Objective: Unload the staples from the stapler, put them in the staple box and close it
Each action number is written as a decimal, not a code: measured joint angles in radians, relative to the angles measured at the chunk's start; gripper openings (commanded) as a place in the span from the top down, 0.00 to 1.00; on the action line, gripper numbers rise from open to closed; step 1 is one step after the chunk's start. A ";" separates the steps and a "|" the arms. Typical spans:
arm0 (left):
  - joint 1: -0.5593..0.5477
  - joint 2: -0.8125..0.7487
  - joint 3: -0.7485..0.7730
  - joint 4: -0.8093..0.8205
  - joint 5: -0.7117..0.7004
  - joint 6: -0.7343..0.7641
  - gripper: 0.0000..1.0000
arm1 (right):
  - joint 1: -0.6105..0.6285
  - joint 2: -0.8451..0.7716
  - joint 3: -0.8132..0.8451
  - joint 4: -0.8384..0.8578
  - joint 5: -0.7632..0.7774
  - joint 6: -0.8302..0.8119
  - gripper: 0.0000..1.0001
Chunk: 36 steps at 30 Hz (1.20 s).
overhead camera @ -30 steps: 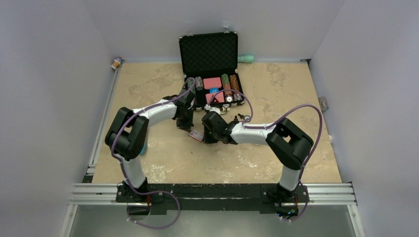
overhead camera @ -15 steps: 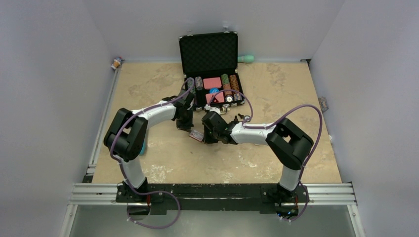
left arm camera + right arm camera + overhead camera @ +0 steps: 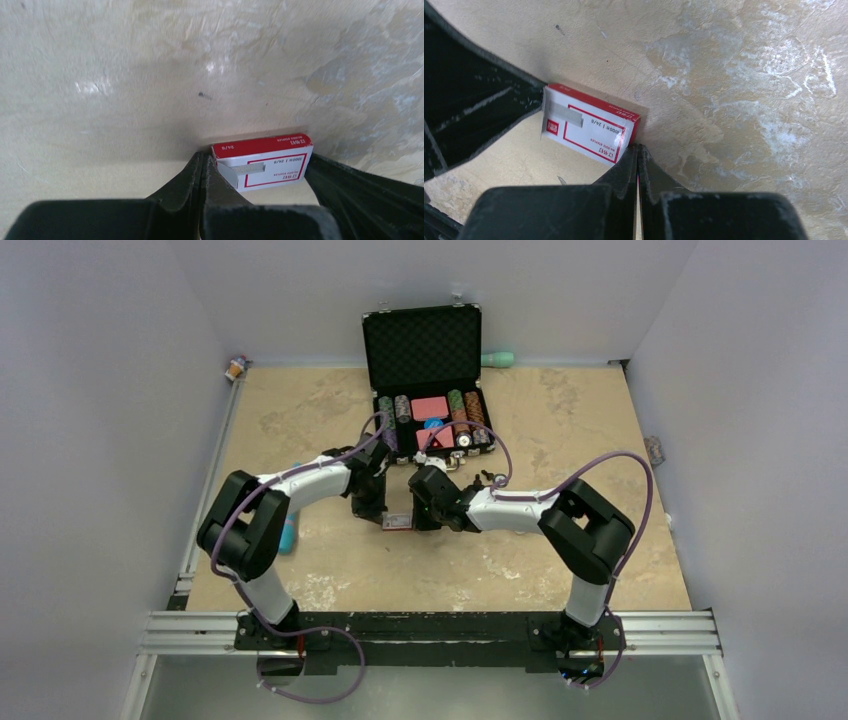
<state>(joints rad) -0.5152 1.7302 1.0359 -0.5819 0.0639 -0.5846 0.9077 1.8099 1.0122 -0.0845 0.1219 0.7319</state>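
Pushing from both sides at once is the main hazard we see. The left gripper (image 3: 257,159) and the right gripper (image 3: 590,121) each appear shut, with the same staple box (image 3: 398,521) lying between their tips. The thin card could crush, tear or spring open and scatter strips over the table (image 3: 520,560). An uneven push could also drive the box out from between the tips. The crowded fingers could knock together too, since both sets of tips sit just beside each other.

Far to the left, beside the left arm's elbow, lies a small teal object (image 3: 288,537) that we judge may be the stapler. It is too small in the top view to be sure, and it lies well apart from both grippers. The left jaws are shut, their tips beside the box's left end. The box appears to lie flat on the table between the two wrists. The right jaws are shut likewise, one tip touching the red corner. We judge the unloading itself not yet begun.
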 measured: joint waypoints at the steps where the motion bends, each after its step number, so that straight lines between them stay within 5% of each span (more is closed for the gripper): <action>1: -0.004 -0.009 -0.010 -0.005 0.002 -0.004 1.00 | 0.000 0.000 0.000 0.000 0.000 0.000 1.00; 13: -0.018 -0.192 -0.046 -0.073 -0.032 -0.026 0.89 | 0.000 -0.048 -0.016 -0.072 0.034 -0.007 1.00; 22: -0.018 -0.489 -0.066 -0.136 -0.087 -0.021 0.78 | 0.000 -0.244 -0.039 -0.141 0.049 -0.028 0.70; 29: -0.018 -0.705 -0.071 -0.212 -0.093 0.021 0.46 | 0.000 -0.432 -0.039 -0.198 0.072 -0.045 0.40; 36: -0.018 -0.888 -0.072 -0.304 -0.093 0.059 0.22 | 0.000 -0.585 -0.038 -0.248 0.075 -0.055 0.28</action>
<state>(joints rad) -0.5335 0.8417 0.9642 -0.8860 -0.0296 -0.5255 0.9077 1.2247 0.9741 -0.3321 0.1970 0.6773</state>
